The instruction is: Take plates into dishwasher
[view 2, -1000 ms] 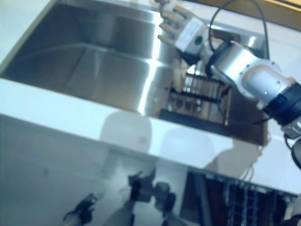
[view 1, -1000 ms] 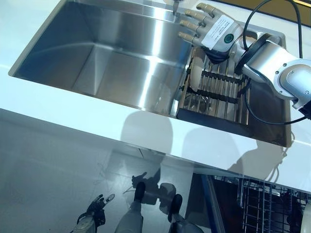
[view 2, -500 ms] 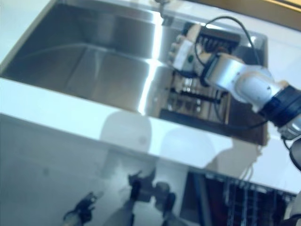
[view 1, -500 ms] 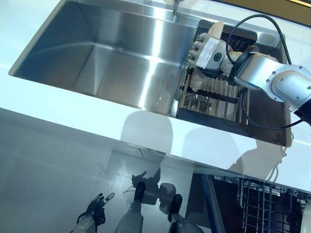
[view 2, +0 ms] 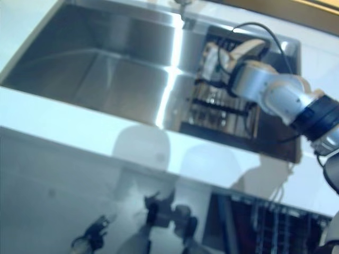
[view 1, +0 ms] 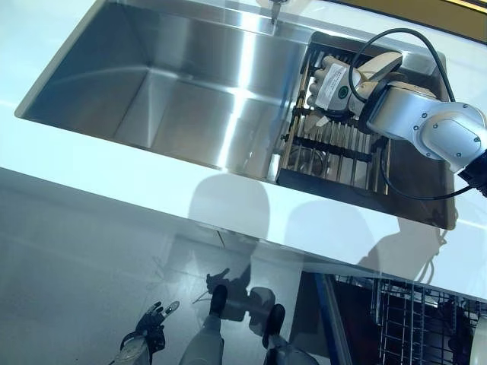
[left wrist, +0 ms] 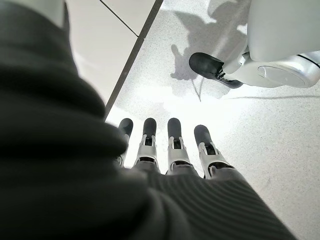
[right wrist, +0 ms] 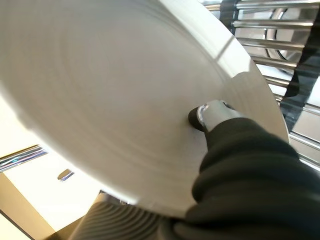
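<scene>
A white plate point(right wrist: 115, 100) fills the right wrist view, with the thumb point(right wrist: 212, 112) of my right hand point(view 1: 332, 78) pressed on its face. The hand is curled on this plate over the far end of the dish rack point(view 1: 342, 144), which sits in the right part of the steel sink point(view 1: 175, 99). From the head, only a cream edge of the plate point(view 1: 384, 63) shows past the hand. My left hand point(view 1: 144, 334) hangs low by the floor, its fingers point(left wrist: 175, 145) straight and empty.
The white counter point(view 1: 114, 171) runs along the sink's near edge. A faucet tip point(view 1: 274, 9) stands at the sink's far rim. A wire dishwasher rack point(view 1: 411, 319) shows below the counter at the lower right.
My right hand came down from above the rack's far corner and closed on the plate. The plate that stood at the rack's left side is now in the hand, but not yet lifted.
</scene>
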You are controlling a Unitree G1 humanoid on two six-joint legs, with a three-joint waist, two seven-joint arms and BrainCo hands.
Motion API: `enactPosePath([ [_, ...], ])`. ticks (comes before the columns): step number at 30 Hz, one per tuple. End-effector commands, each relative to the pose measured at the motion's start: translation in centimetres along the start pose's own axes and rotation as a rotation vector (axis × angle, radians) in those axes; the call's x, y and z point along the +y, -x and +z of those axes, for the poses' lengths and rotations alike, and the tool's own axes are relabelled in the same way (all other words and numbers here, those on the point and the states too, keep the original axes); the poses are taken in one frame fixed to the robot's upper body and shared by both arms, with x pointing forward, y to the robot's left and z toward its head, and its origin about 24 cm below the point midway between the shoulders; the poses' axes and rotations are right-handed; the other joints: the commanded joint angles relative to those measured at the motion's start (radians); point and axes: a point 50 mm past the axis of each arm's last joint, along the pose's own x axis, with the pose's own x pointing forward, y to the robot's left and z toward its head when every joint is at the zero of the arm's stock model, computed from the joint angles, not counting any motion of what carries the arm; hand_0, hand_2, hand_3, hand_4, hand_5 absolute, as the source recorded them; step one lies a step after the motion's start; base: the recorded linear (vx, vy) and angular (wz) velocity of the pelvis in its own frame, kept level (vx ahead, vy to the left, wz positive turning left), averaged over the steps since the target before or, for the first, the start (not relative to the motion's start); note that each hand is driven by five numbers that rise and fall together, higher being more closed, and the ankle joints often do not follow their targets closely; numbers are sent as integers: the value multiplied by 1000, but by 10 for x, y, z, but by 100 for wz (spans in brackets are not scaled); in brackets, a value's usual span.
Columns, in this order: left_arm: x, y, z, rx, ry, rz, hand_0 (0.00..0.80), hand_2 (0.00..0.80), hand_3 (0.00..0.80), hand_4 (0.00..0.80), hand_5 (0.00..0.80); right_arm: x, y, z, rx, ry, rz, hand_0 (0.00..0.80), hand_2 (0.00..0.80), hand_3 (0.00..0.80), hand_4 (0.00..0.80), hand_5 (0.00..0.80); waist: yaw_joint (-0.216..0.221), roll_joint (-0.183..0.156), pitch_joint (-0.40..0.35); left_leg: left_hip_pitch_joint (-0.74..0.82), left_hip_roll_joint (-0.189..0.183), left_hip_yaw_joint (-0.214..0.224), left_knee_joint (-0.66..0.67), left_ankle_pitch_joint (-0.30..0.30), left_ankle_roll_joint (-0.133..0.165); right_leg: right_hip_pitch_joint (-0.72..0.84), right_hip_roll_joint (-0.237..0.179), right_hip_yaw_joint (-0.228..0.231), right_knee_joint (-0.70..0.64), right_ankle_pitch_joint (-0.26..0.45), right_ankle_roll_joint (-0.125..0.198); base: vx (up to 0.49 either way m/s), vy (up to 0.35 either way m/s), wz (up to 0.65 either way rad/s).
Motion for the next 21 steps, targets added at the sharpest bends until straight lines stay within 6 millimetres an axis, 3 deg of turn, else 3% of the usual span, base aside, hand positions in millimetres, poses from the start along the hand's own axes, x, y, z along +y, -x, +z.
enactPosePath([
  [1,11,3,0,-23,32,30,0,0,0,0,0,8,4,-18,91,10,10,800,800,800,800,800,16,-27,-9,3,-14,46,-7,-51,21,-9,-9,-24,-1,-12,31,0,0,0],
  [10,16,4,-4,-8,24,55,0,0,0,0,0,1,13,-51,263,-67,-133,800,800,800,800,800,3,-45,-49,31,-10,49,-7,-67,24,13,-3,-6,-1,-18,35,0,0,0],
  [21,15,5,-14,34,0,87,0,0,0,0,0,1,43,-99,564,-276,-306,800,800,800,800,800,-30,-71,-155,121,2,71,-7,-113,29,84,8,39,-1,-40,42,2,-27,-5],
])
